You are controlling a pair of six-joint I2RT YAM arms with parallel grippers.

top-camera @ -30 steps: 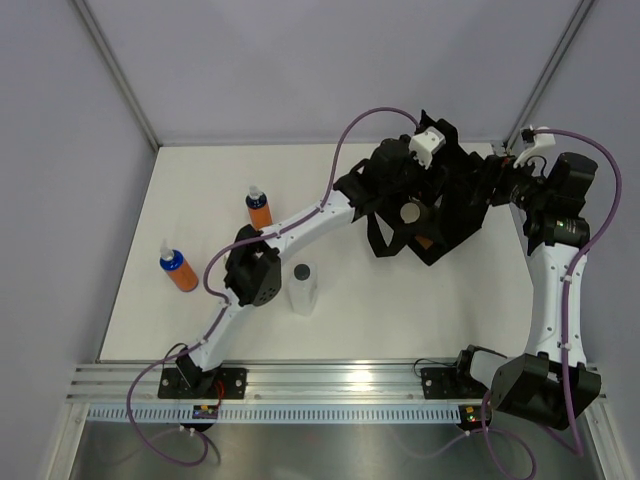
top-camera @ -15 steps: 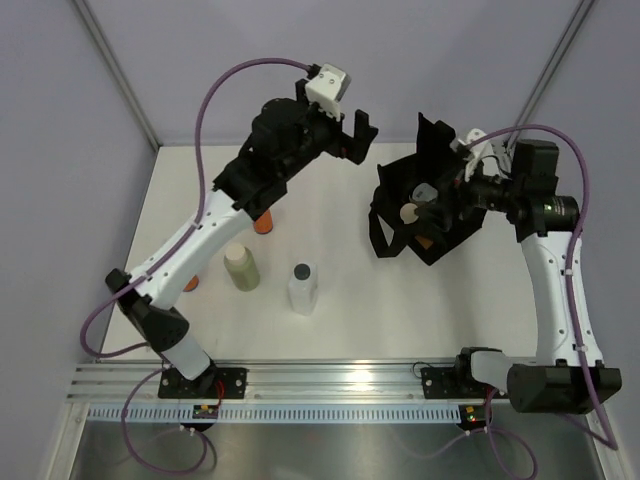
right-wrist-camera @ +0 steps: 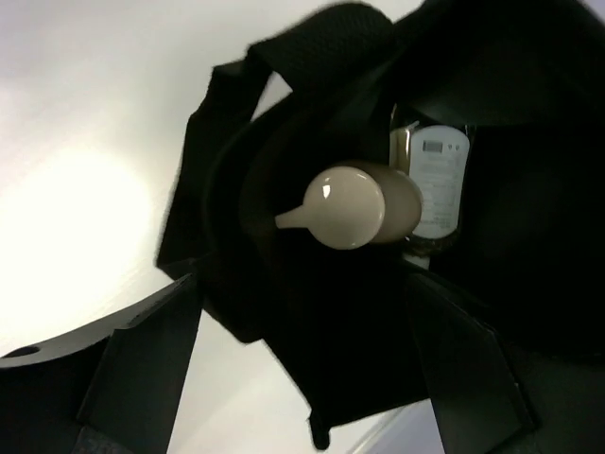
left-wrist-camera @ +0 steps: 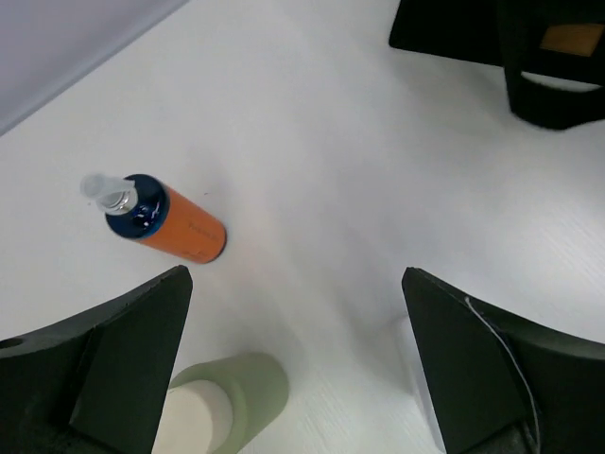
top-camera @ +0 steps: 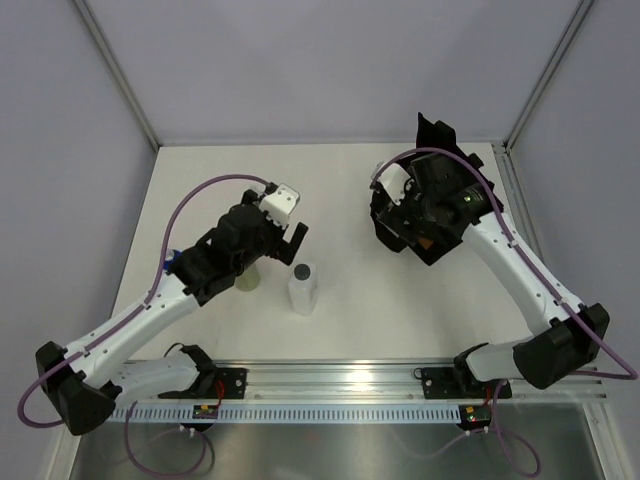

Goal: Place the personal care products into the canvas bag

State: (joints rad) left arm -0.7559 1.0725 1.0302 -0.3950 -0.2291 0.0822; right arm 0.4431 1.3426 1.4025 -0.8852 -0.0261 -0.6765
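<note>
Overhead, the left gripper [left-wrist-camera: 295, 280] hangs above the table [top-camera: 360, 290] with its jaws spread wide and nothing between them. Its wrist view looks down on an orange bottle [left-wrist-camera: 180, 227] with a blue cap and a clear nozzle, standing on bare tabletop, and on the olive-green bottle [left-wrist-camera: 233, 402], which shows close to the left finger at the bottom of that view. In the top view the white bottle with the black cap [top-camera: 303, 287] stands just to the right of that gripper, near the olive-green bottle but apart from it. The canvas bag [top-camera: 433, 136] lies at the far right of the table, well apart from these bottles and largely covered by the right arm. The right gripper [right-wrist-camera: 302, 284] hovers at the bag's mouth, its jaws likewise wide apart and holding nothing. Between its fingers the wrist camera sees into the dark interior, where the beige bottle [right-wrist-camera: 364, 206] lies with its nozzle pointing left. A clear bottle [right-wrist-camera: 437, 184] with a white printed label rests against its right side.
</note>
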